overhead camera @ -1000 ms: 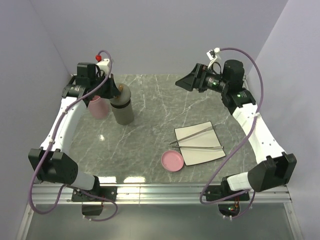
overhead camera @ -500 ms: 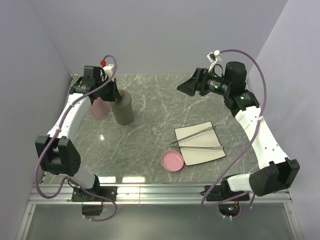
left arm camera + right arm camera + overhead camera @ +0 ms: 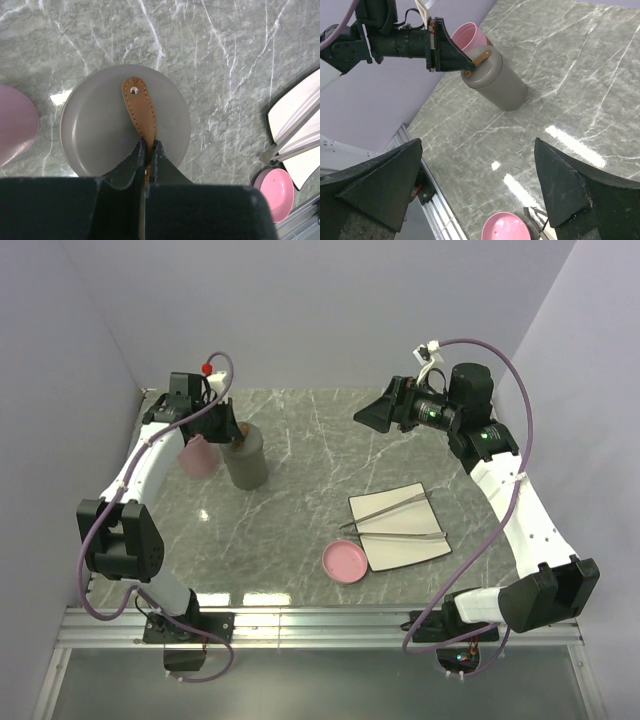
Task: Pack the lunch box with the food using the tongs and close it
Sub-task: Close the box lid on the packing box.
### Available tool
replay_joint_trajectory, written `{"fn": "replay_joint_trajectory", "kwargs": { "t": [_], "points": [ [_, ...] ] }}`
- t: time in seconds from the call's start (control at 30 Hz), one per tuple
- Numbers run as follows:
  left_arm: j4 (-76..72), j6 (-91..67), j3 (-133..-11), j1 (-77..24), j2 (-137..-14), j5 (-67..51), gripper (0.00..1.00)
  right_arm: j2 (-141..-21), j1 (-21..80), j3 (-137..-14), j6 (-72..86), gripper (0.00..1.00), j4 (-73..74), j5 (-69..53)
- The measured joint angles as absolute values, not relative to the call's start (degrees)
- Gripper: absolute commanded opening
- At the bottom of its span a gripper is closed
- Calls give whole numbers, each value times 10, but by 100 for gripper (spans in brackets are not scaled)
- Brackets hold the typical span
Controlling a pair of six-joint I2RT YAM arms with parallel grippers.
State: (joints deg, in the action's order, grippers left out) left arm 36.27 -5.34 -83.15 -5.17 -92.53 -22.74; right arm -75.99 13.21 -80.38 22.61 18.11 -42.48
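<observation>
When the desk [image 3: 300,490] is viewed from above, the left claw [image 3: 229,429] is clenched on the brown strap [image 3: 239,432] atop the grey round lunch box [image 3: 247,466]. The box stands at the far left, just beside a pink cup [image 3: 196,456]. The right claw [image 3: 372,416] hangs released over the far middle of the desk, jaws spread wide and grasping nothing. The tongs [image 3: 388,510] lie on a white plate [image 3: 410,548] at the near right, well apart from the lunch box, their two arms joined at the left end and splayed to the right. A pink bowl [image 3: 344,562] sits just beside the plate's near left corner. From the left wrist, both fingers [image 3: 128,164] pinch the strap over the grey lid [image 3: 97,130], with the cup at the left edge and the plate, tongs and bowl at the right edge. From the right wrist, two wide-set fingers [image 3: 375,185] frame the desk. Beyond them the left claw grips the strap at the lunch box's top, with the pink cup behind.
</observation>
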Motion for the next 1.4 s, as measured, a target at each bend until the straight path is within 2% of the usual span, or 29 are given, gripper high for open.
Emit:
{"fn": "replay_joint_trajectory", "kwargs": {
  "t": [0.83,0.97,1.17,1.4],
  "points": [
    [347,-67,-812,-9,-940,-301,1,-763,132,-804,225,100,183,-430],
    [340,-66,-807,-9,-940,-305,7,-763,132,-804,222,100,183,-430],
    [338,-65,-806,-8,-940,-306,10,-763,132,-804,214,100,186,-430],
    [339,-60,-806,-8,-940,-306,22,-763,132,-804,210,100,187,-432]
  ]
}}
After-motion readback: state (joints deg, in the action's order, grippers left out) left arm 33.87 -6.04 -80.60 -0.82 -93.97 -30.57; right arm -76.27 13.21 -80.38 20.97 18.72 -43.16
